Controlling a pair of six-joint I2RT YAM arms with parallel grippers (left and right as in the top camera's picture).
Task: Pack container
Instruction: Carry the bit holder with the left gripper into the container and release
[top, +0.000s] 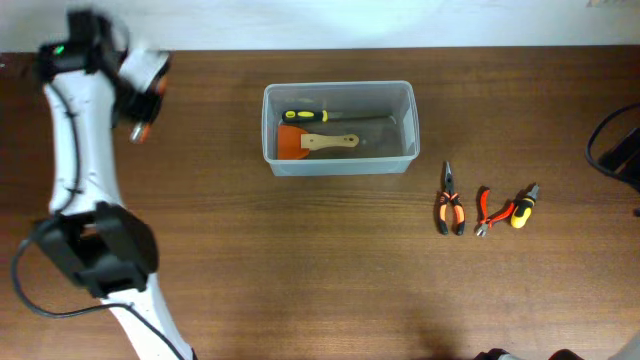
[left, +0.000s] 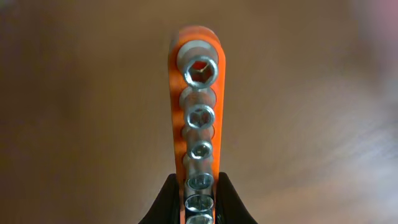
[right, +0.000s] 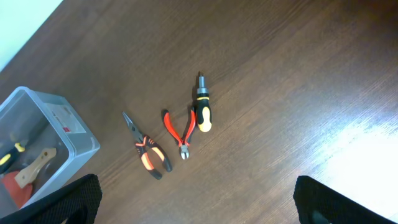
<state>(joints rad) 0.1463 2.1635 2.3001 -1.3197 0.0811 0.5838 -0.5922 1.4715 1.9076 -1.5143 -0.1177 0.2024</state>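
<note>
Your left gripper (left: 199, 190) clamps an orange socket rail (left: 196, 106); your right gripper (right: 198, 202) stands wide apart, the container (right: 79, 142) ahead-left of it.

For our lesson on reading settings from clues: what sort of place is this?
Likely a robotics lab workbench: the left gripper holds an orange socket rail above a wooden table, with needle-nose pliers lying near a clear container of tools.
</note>
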